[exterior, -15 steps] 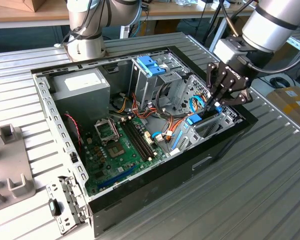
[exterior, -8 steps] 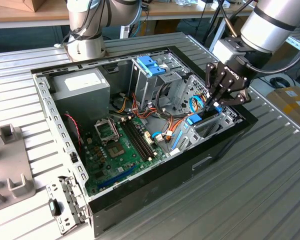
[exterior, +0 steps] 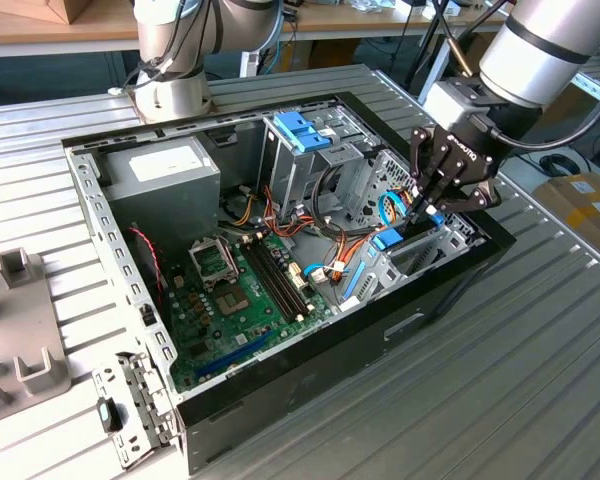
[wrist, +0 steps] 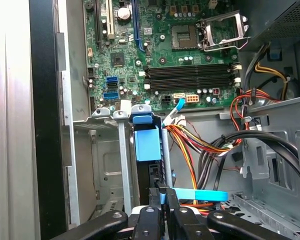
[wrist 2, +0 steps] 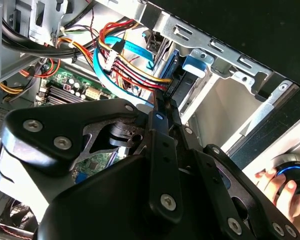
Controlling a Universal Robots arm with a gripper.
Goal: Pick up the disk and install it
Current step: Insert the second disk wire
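Note:
The disk stands on edge in the drive bay at the exterior view's right end of the open computer case, its light-blue carrier rail uppermost. My gripper reaches down from above and is shut on the disk's upper edge. In the first wrist view the light-blue rail sits between the bay's grey metal walls, with the gripper pinched on the dark drive edge. In the second wrist view the gripper meets the disk beside the bay's white inner wall.
Red, orange and blue cables run close beside the bay. A deeper-blue latch on a metal cage stands behind it, with the motherboard and power supply further left. A hand rests on a black device outside the case.

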